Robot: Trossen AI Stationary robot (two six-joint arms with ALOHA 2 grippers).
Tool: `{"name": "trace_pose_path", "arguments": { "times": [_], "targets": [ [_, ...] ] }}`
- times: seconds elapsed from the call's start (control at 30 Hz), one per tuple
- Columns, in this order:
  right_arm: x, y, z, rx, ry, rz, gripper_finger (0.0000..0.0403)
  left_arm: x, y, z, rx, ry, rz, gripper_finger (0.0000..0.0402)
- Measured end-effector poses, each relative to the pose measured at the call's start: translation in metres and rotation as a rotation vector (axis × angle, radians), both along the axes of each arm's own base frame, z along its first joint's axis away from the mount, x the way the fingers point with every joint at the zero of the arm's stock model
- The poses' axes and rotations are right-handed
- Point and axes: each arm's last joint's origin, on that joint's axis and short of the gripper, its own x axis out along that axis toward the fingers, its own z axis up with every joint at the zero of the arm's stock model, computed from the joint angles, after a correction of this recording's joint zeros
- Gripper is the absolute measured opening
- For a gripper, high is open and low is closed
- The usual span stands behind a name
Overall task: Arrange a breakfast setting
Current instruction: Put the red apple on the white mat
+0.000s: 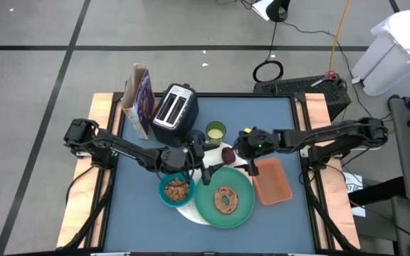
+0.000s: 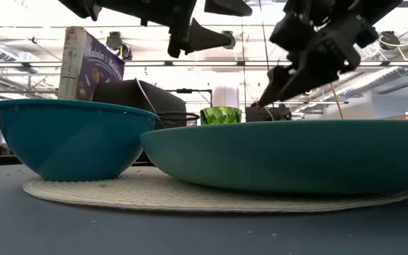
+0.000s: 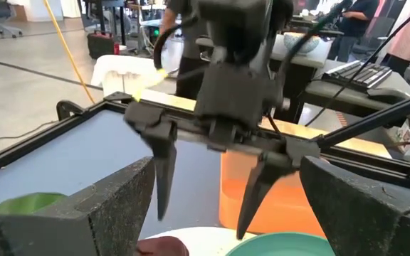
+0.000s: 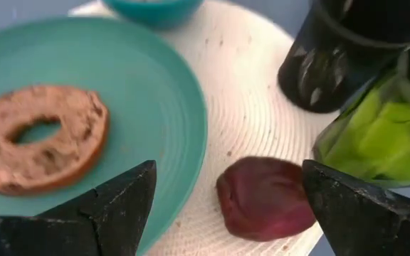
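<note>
Two grippers, left [image 1: 196, 158] and right [image 1: 242, 158], both spread wide (empty), at mid-frame; one red fruit [image 4: 265, 198], two cups.

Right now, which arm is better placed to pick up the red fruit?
Right. Its open gripper hangs directly over the red fruit, fingers either side. The left gripper, also open, sits higher up, beside the fruit.

Woven, ribbed white placemat [image 4: 255, 107]; smooth matt green plate [image 4: 148, 92]; glossy black cup [image 4: 333, 53]; translucent glassy green cup [image 4: 376, 135].
</note>
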Motion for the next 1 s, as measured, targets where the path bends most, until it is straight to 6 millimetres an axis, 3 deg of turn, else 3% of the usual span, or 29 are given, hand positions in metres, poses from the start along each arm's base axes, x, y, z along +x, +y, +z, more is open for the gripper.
{"name": "trace_pose_path", "arguments": {
  "times": [0.5,1.0],
  "targets": [
    [0.023,-0.008,-0.036,-0.120,0.047,0.030,0.0343,0.000,0.000,-0.001,-0.012,0.002,0.002,0.0354],
    [0.020,-0.024,-0.042,-0.135,0.099,-0.039,0.0343,0.000,0.000,-0.001,-0.016,0.002,0.003,0.0354]
  ]
}}
